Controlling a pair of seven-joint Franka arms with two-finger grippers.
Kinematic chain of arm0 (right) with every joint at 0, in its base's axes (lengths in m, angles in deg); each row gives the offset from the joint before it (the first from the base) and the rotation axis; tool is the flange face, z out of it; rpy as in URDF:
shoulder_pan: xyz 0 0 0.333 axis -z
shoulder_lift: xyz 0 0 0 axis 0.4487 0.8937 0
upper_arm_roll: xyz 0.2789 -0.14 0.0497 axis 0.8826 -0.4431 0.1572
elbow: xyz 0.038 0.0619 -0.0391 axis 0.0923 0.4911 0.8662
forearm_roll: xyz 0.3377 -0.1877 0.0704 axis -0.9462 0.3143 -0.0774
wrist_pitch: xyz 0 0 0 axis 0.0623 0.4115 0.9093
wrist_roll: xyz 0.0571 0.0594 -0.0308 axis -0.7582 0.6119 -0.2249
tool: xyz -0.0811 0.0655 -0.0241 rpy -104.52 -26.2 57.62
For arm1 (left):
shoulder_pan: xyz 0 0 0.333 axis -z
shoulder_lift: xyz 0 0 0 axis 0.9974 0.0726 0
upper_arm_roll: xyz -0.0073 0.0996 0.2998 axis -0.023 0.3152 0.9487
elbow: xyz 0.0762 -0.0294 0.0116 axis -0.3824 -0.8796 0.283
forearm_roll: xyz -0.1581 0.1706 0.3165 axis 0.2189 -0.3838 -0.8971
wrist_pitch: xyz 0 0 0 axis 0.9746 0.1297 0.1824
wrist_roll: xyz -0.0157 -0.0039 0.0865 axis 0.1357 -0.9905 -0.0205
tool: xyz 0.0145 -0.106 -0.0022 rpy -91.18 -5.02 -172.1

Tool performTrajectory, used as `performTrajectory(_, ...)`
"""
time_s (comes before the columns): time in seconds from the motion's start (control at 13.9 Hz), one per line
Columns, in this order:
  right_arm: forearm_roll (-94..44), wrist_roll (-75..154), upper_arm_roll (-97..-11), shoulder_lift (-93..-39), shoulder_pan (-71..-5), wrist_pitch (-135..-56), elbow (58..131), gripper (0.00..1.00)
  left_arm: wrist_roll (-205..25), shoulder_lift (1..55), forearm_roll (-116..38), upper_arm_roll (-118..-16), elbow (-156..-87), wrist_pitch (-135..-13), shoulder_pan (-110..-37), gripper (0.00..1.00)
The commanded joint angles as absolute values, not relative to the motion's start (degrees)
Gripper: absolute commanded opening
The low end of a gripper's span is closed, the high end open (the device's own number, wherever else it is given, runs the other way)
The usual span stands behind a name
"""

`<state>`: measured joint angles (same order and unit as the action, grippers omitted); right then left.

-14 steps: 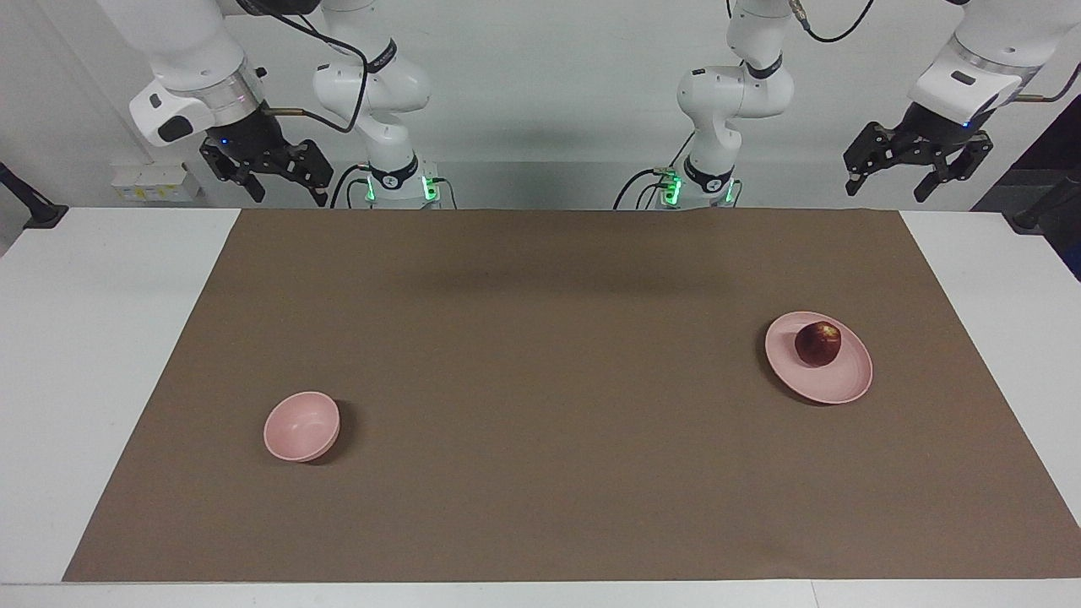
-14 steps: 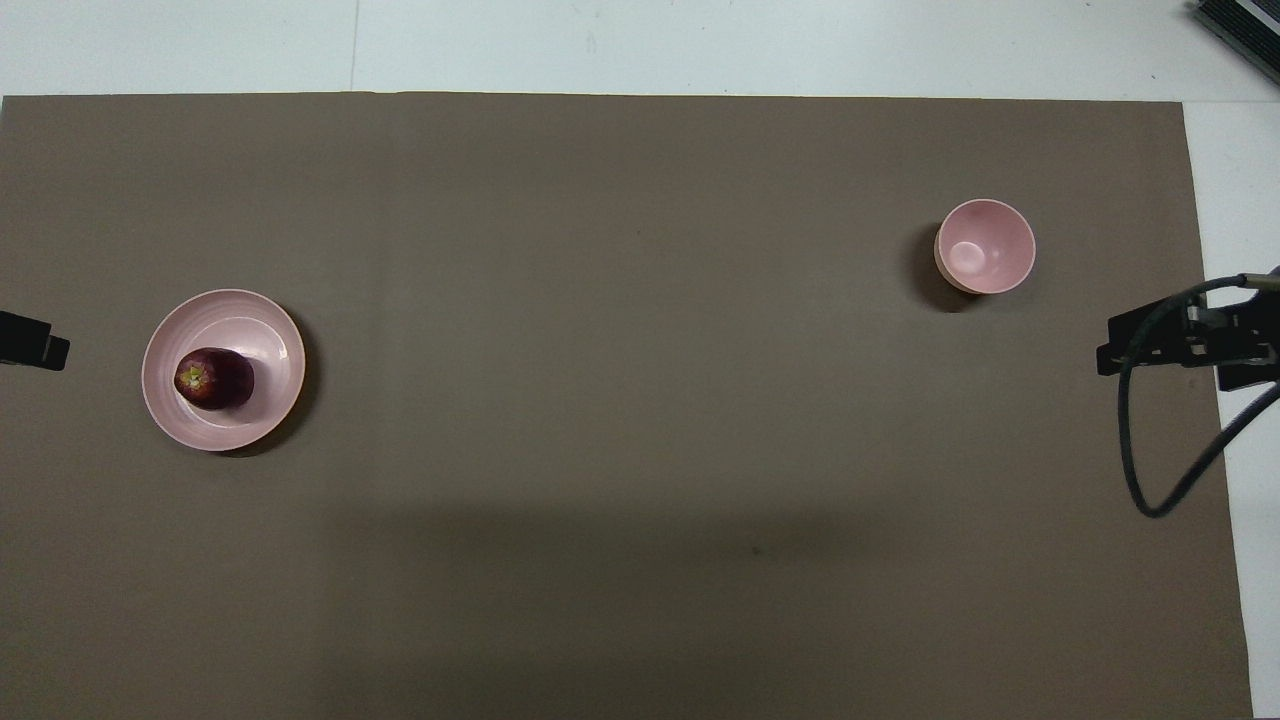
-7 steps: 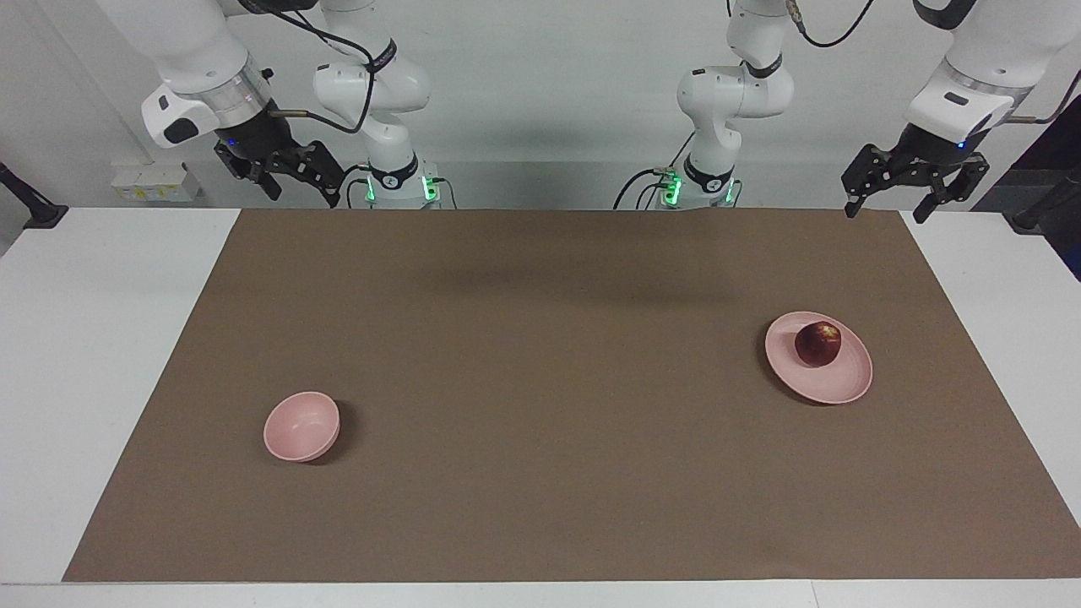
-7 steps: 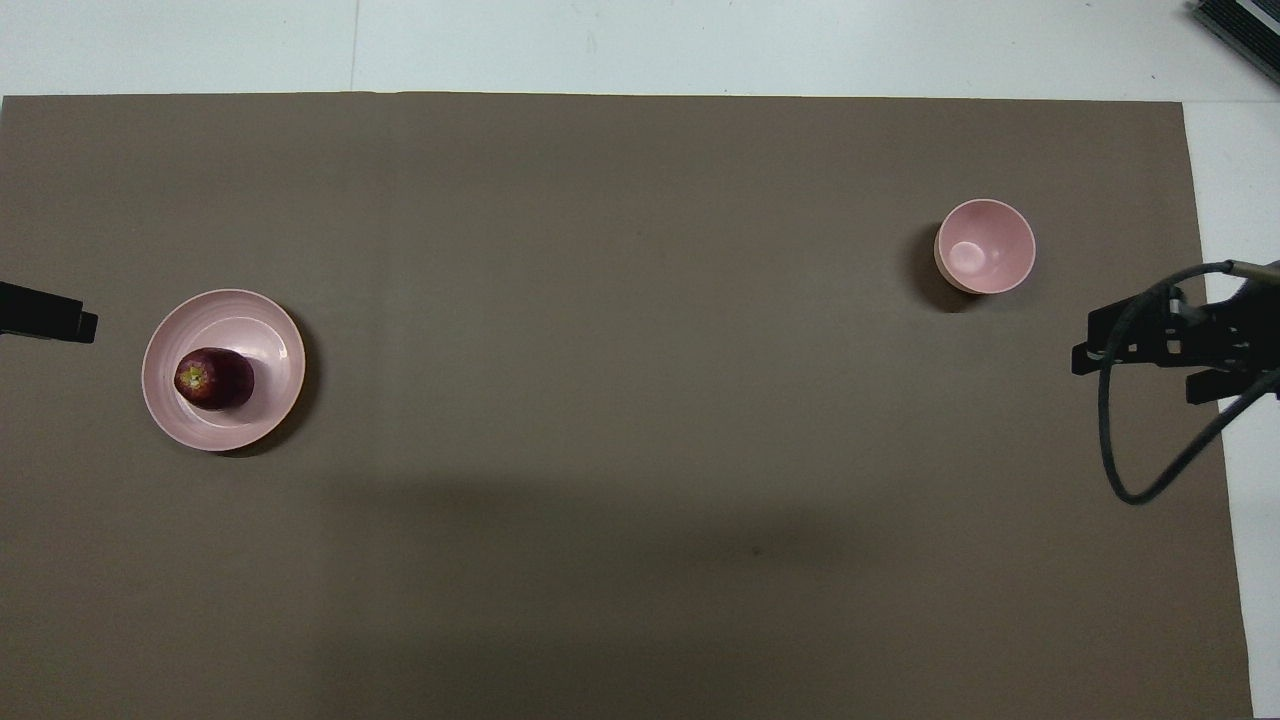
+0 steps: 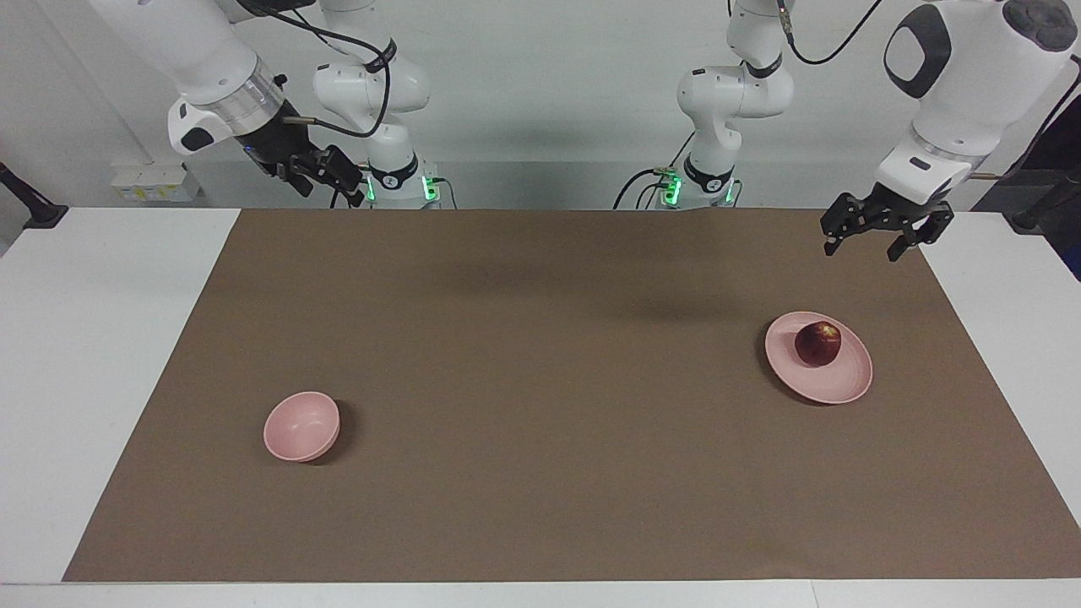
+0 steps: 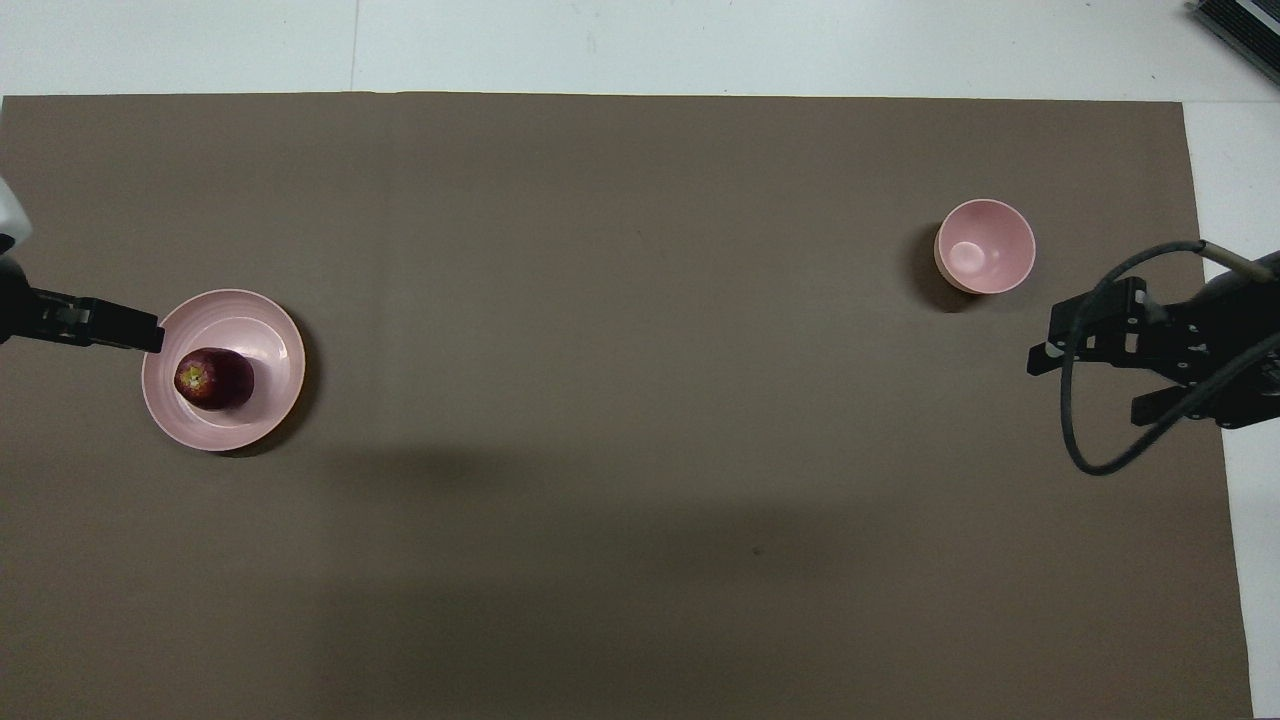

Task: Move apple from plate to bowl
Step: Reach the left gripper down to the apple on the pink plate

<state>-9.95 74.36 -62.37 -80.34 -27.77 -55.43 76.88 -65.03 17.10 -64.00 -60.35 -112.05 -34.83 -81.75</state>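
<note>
The dark red apple (image 5: 817,343) (image 6: 213,379) sits on the flat pink plate (image 5: 844,390) (image 6: 270,340) toward the left arm's end of the table. The small deep pink bowl (image 5: 301,426) (image 6: 985,247) stands empty toward the right arm's end. My left gripper (image 5: 860,250) (image 6: 90,325) is open and empty, raised over the mat beside the plate, apart from the apple. My right gripper (image 5: 331,192) (image 6: 1090,390) is open and empty, high over the mat's edge beside the bowl.
A brown mat (image 5: 540,380) covers most of the white table (image 5: 101,338). A black cable (image 6: 1080,440) loops off the right gripper. A dark object (image 6: 1240,25) lies at the table's corner farthest from the robots.
The left gripper has come down and in over the mat toward the plate. The right gripper has moved in toward the mat. Apple, plate and bowl have not moved.
</note>
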Motion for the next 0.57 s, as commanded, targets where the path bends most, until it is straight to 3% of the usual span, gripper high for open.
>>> performTrajectory(0.0, -14.6, 79.0, -62.2, -80.9, -27.0, -55.3, 79.2, 1.0, -61.8, 12.9, -63.3, -59.8, -122.6, -42.7, -83.1, 1.0)
performTrajectory(0.5, -27.5, 92.5, -62.2, -79.6, -27.5, -60.3, 85.2, 1.0, -57.0, 15.6, -63.3, -59.8, -135.3, -61.6, -87.2, 1.0)
